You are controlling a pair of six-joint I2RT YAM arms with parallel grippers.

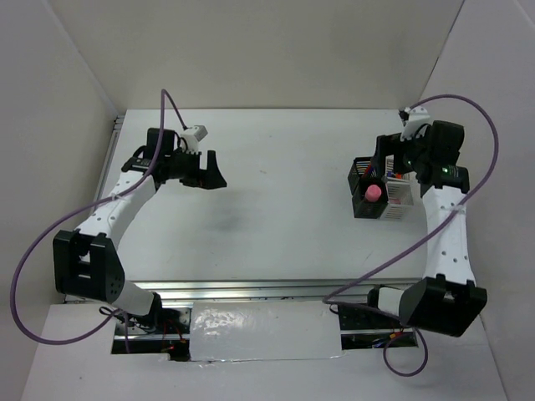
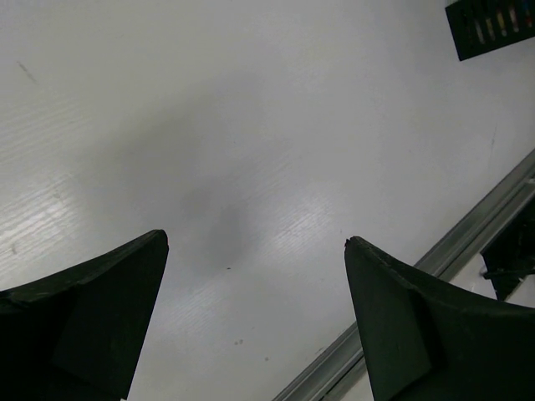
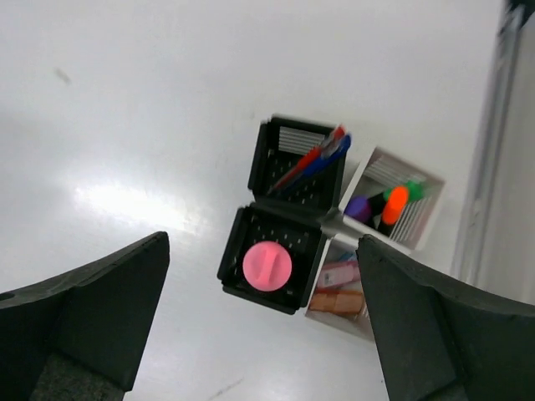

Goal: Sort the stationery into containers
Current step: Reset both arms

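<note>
The right fingers [image 3: 92, 317] stand wide apart with nothing between them, hanging over the containers. Beneath them in the right wrist view, a black mesh pen cup [image 3: 261, 163] holds a red pen [image 3: 311, 159] and a blue pen [image 3: 330, 157]. Their long axes lie side by side, slanting from the cup's lower left up to its upper right corner. A second mesh cup [image 3: 236, 251] touches it, and in it a pink-capped cylinder [image 3: 267, 265] stands upright, cap facing the camera. Beside the cups, a slatted tray [image 3: 418, 230] holds an orange highlighter [image 3: 394, 205] and a green highlighter [image 3: 414, 190] on end, next to a purple piece [image 3: 359, 209]. A lower tray [image 3: 318, 302] holds pink and orange pieces, too blurred to name.

The top view shows this cluster far right on the desk [image 1: 276, 209], partly under the right arm. There only the pink cap is plain to see. The left fingers [image 2: 92, 309] are likewise spread and empty, over bare desk well apart to the left. Their wrist view catches only a corner of black mesh.
</note>
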